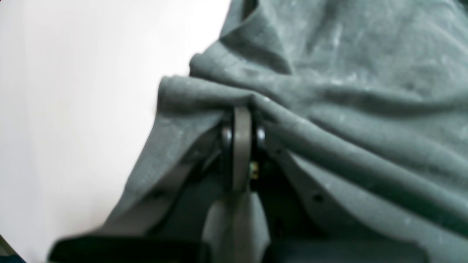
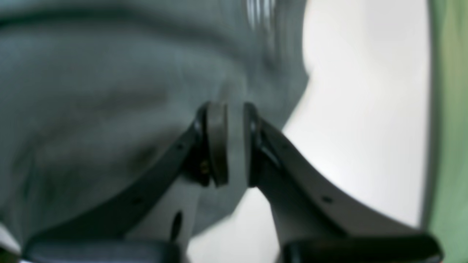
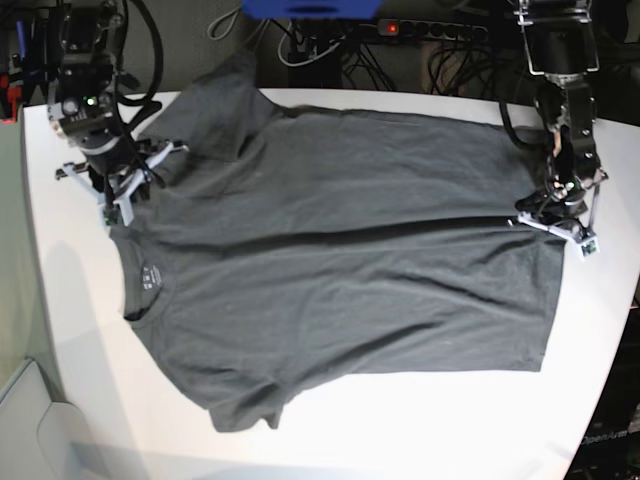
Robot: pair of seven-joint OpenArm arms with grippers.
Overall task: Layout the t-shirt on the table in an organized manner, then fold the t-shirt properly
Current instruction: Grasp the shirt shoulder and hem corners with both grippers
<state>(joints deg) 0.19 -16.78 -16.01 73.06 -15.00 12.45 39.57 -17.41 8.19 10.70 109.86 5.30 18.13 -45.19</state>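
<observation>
White table (image 3: 60, 330), t-shirt (image 3: 340, 270) spread, cables (image 3: 330, 50) behind

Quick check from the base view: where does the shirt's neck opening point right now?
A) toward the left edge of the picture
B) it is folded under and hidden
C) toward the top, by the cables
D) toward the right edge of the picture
A: the t-shirt lies spread across the table with its round collar and inner label at the picture's left, and the straight hem at the right.
</observation>
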